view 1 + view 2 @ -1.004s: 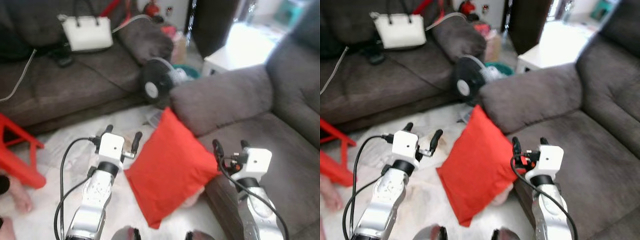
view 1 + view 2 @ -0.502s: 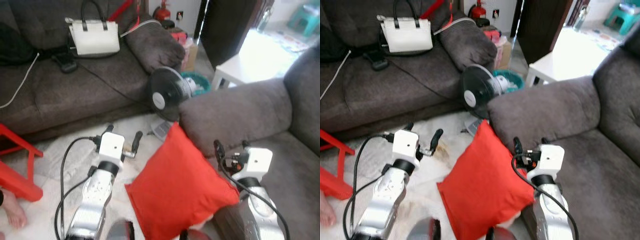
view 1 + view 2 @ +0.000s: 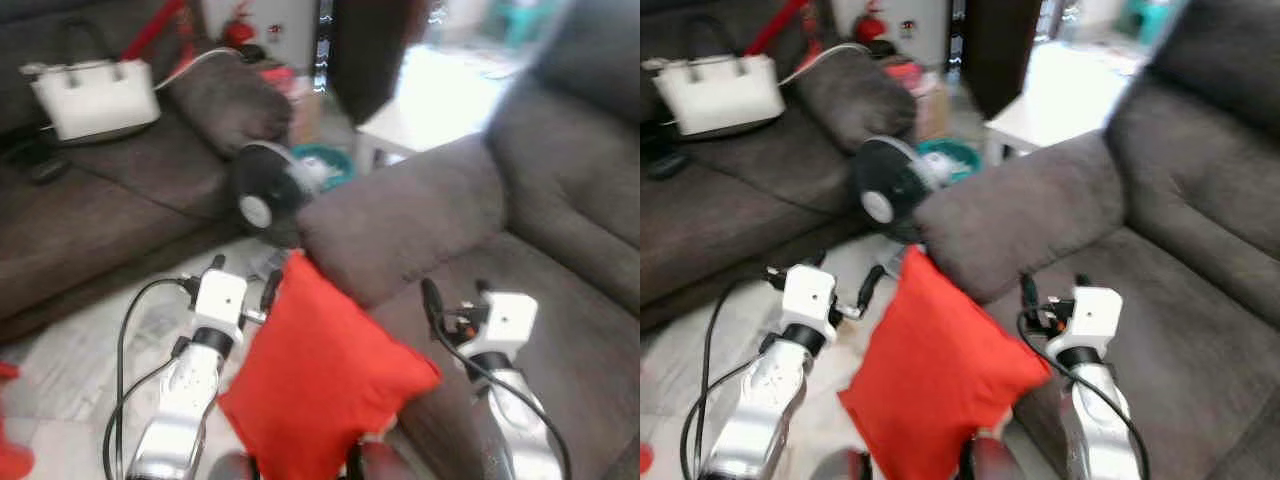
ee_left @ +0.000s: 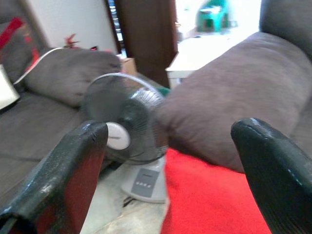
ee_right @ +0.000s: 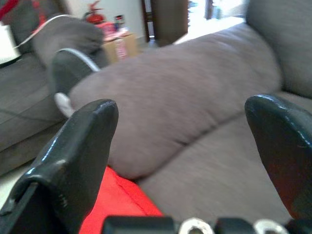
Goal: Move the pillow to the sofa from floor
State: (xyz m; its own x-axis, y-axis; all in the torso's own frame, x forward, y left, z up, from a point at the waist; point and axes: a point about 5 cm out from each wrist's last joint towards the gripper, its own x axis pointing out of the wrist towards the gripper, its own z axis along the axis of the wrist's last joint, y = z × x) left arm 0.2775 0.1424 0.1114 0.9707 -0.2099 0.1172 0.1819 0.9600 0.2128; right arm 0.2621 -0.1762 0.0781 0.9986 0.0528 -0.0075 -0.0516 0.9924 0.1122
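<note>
A red pillow [image 3: 320,385] rests tilted between my two arms, its top corner near the grey sofa's armrest [image 3: 400,215] and its right corner over the front of the seat [image 3: 560,300]. My left gripper [image 3: 243,277] is open at the pillow's upper left edge. My right gripper [image 3: 457,292] is open just beyond the pillow's right corner, above the seat. In the left wrist view the pillow [image 4: 214,200] lies below the spread fingers [image 4: 73,161]. The right wrist view shows a corner of the pillow [image 5: 117,209] under the armrest [image 5: 180,102].
A black standing fan [image 3: 262,205] stands on the floor by the armrest. A second grey sofa on the left carries a white handbag [image 3: 95,98] and a cable. A white side table [image 3: 420,110] sits behind the armrest. Pale floor [image 3: 70,350] lies at the left.
The camera has swung toward the right sofa. The pillow now sits farther left between my arms, with its right corner over the seat's front. Both grippers stay open.
</note>
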